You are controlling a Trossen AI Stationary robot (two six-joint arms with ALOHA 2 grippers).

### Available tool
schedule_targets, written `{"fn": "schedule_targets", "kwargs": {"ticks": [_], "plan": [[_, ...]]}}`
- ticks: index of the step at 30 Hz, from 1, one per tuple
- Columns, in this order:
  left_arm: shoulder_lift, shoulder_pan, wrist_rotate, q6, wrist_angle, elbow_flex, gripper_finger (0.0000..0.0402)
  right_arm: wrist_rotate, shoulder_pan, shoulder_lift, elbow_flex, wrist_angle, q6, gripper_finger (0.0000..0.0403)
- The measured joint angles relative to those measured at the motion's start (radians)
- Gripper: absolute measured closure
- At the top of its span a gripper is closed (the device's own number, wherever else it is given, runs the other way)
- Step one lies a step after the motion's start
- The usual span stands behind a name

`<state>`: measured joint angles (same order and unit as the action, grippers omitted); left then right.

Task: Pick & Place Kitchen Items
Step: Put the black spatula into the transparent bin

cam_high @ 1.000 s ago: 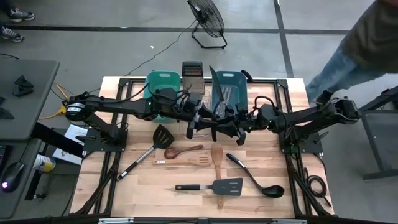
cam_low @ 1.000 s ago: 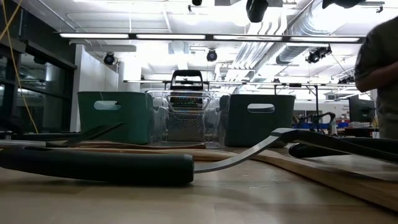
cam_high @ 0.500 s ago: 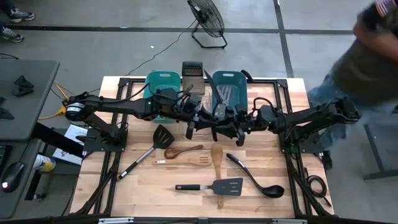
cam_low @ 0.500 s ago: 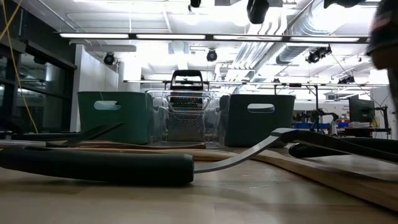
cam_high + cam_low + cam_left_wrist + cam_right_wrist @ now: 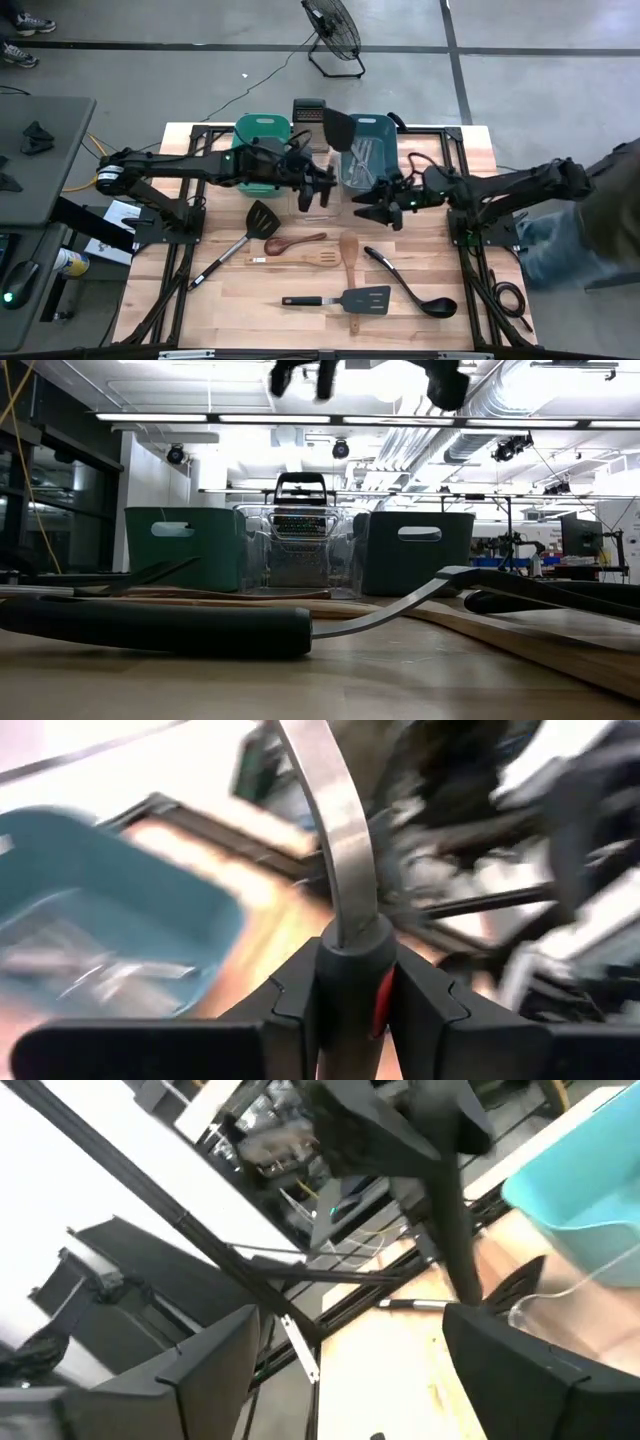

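Note:
My left gripper (image 5: 323, 184) is shut on a black turner with a metal shaft, held above the table's far middle. The turner's head (image 5: 338, 127) shows over the blue tub (image 5: 375, 128), which holds silver utensils (image 5: 362, 155). My right gripper (image 5: 373, 207) is open and empty just right of it, with a wide gap between its fingers in the right wrist view (image 5: 350, 1370). Several utensils lie flat on the table: a black slotted turner (image 5: 262, 216), wooden spoons (image 5: 295, 243) (image 5: 348, 252), a wooden slotted spatula (image 5: 300, 259), a black turner (image 5: 350, 298) and a black ladle (image 5: 420, 292). My left gripper pinches the turner's black handle (image 5: 350, 975) between its two fingers, at the end where the handle meets the metal shaft (image 5: 335, 830). The fingers come from the table's left. The shaft runs on past the fingertips toward the blue tub. The turner is lifted clear of the table.
A teal tub (image 5: 262, 130) and an upright steel grater (image 5: 310, 110) stand left of the blue tub along the far edge. A person (image 5: 600, 200) stands at the table's right side. A floor fan (image 5: 332, 30) stands beyond the far edge.
My right gripper has drawn back from the turner toward the table's right edge, and the two grippers now stand apart. My left gripper has taken over the turner and has shifted slightly left. The turner's head now shows broader over the blue tub. The person has moved along the right side.

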<state>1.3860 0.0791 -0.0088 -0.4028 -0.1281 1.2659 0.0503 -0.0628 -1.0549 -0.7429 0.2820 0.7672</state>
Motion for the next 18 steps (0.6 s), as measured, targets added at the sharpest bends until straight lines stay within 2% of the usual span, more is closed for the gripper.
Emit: {"fn": "schedule_targets", "kwargs": {"ticks": [6, 10, 14, 18], "plan": [[-0.009, 0.015, -0.175, -0.058, -0.154, 0.000, 0.0323, -0.177, 0.000, 0.132, 0.000, -0.186, -0.001, 0.0099], [0.007, 0.012, -0.256, -0.119, -0.182, -0.009, 0.0325, -0.302, 0.000, 0.203, 0.000, -0.289, -0.003, 0.0104], [0.008, 0.012, -0.325, -0.201, -0.238, -0.049, 0.0326, -0.359, 0.000, 0.242, 0.000, -0.357, 0.000, 0.0105], [0.008, 0.013, -0.362, -0.281, -0.294, -0.104, 0.0326, -0.369, 0.000, 0.257, 0.000, -0.392, -0.002, 0.0105]]}}
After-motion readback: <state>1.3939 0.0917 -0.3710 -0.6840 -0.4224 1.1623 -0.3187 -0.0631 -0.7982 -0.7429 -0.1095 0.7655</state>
